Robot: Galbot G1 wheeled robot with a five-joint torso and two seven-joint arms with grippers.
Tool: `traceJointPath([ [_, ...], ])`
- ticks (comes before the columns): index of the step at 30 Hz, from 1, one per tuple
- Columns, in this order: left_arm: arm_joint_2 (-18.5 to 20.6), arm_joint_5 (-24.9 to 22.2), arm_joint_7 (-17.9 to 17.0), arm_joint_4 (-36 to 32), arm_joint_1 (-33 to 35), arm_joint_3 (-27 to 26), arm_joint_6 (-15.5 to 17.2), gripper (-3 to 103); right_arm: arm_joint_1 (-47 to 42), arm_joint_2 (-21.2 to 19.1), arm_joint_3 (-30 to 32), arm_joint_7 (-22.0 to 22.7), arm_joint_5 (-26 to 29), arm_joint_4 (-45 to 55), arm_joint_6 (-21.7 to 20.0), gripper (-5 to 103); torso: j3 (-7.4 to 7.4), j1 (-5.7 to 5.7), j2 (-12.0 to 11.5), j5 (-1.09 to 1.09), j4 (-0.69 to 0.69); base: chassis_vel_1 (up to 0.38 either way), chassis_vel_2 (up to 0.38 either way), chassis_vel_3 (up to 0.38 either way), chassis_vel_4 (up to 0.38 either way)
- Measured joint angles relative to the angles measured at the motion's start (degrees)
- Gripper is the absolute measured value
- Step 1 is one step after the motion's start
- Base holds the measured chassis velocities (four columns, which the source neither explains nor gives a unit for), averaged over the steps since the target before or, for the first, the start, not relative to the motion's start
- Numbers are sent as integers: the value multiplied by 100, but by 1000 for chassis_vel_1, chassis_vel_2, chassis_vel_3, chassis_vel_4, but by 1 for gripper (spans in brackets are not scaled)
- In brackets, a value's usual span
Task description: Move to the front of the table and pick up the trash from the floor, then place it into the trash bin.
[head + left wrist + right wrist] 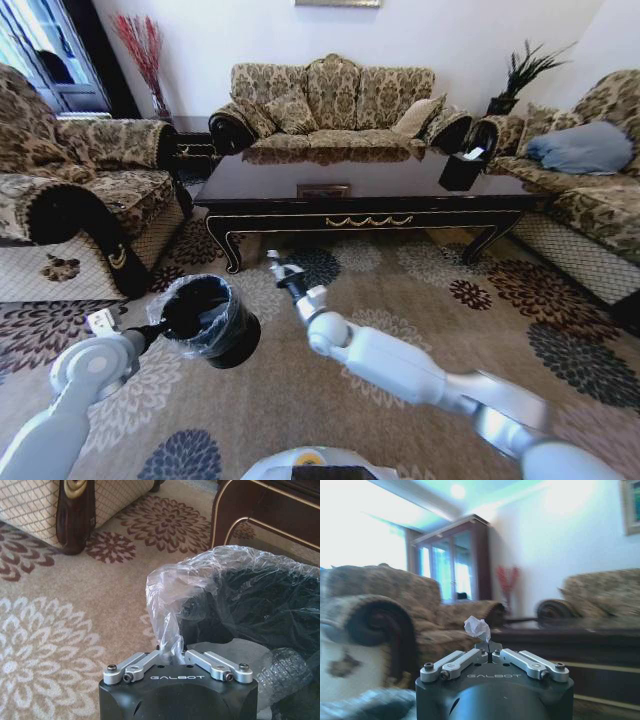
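Observation:
My left gripper [158, 330] [170, 650] is shut on the rim and ruffled clear liner of the black trash bin [210, 320] [250, 605], holding it tilted above the patterned floor [420, 290]. My right gripper [277, 266] [487, 649] hangs in the air just right of and beyond the bin. It is shut on the trash [477, 627], a crumpled white paper scrap that sticks up from its tips [272, 257]. The dark glossy table [360, 185] [560, 640] stands just beyond both grippers; its gold-trimmed leg [235, 520] shows in the left wrist view.
Patterned sofas ring the table: one on the left [70, 200], one behind [335, 100], one on the right [590, 190]. A black tissue box [462, 170] and a small flat object [323, 190] sit on the tabletop. Open carpet lies right of my right arm.

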Motion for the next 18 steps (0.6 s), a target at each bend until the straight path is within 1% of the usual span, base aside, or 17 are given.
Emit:
traceJointPath([
  [1, 0, 0, 0, 0, 0, 0, 0, 2, 0, 0, 0, 0, 0, 0, 0, 0, 0, 0, 0, 0, 0, 0, 0, 0, 0],
  [3, -38, 12, -1, 87, -119, 38, 3, 2, 218, 145, -197, 0, 52, 25, -2, 0, 0, 0, 1, 0, 2, 0, 0, 0, 0],
  [6, -43, 13, 0, 192, -292, 129, 3, 2, 448, 295, -378, 12, 170, 51, -48, 0, 0, 0, 1, -1, -1, 0, 0, 0, 0],
  [7, -43, 13, 0, 192, -292, 129, 3, 2, 448, 295, -378, 12, 170, 51, -48, 0, 0, 0, 1, -1, -1, 0, 0, 0, 0],
  [9, -8, 14, 0, 279, -414, 179, 3, 2, 582, 418, -476, 22, 223, 25, -69, 0, 0, 0, 1, 0, -2, 0, 0, 0, 0],
  [11, 17, 13, 0, 308, -458, 195, 4, 2, 627, 462, -537, 24, 223, -11, -72, 0, 0, 0, 1, 0, -2, 0, 0, 0, 0],
  [14, 79, 11, 3, 373, -563, 243, 4, 2, 763, 596, -834, 18, 124, -159, -60, 0, 0, 0, 1, 0, 1, 0, 0, 0, 0],
  [15, 87, 10, 4, 391, -600, 262, 4, 2, 798, 666, -964, 7, 65, -230, -47, 0, 0, 0, 1, 1, 1, 0, 0, 0, 0],
  [18, 86, 8, 8, 409, -641, 282, 4, 2, 811, 783, -1084, 7, 34, -334, -44, 0, 0, 0, 1, 1, 0, 0, 0, 0, 0],
])
